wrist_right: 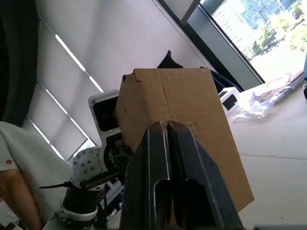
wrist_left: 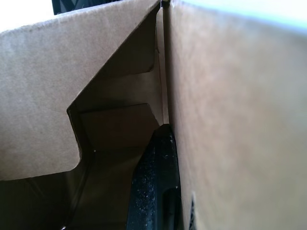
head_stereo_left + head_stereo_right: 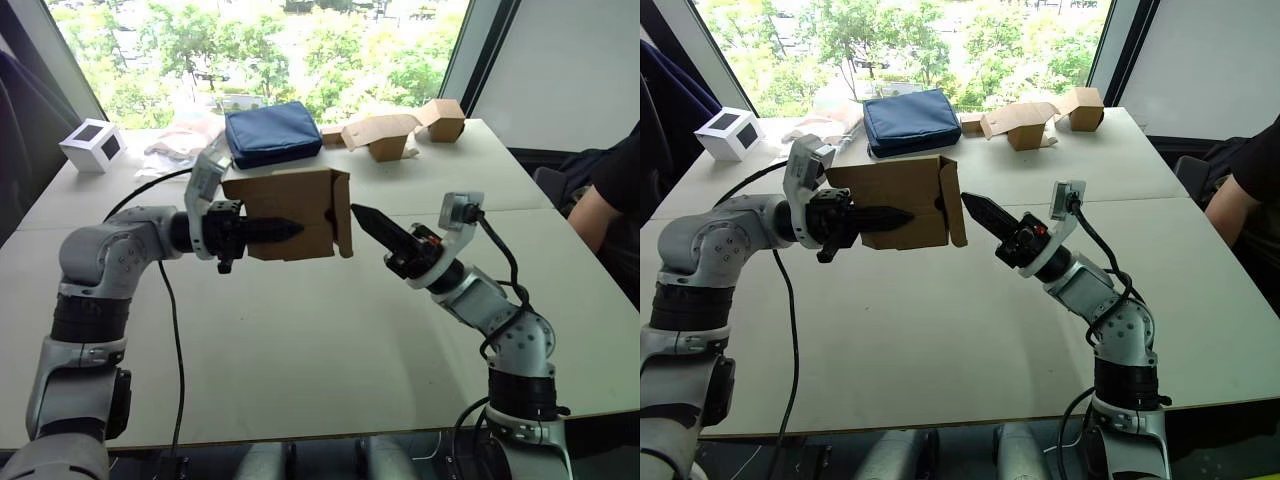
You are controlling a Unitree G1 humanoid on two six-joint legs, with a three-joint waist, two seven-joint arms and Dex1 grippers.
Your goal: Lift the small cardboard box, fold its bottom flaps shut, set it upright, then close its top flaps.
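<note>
White table (image 3: 300,340): blue pouch (image 3: 272,133), white cube (image 3: 92,145), cardboard boxes (image 3: 405,128).

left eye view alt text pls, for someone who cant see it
The left tool holds a small cardboard box in the air above a table, clamped on its wall. The right tool, shut, points at the box's side flap.

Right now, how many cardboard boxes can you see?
3. The small cardboard box is held up above the table by the left gripper. Two more cardboard boxes sit at the table's far edge by the window. Others may be hidden.
</note>
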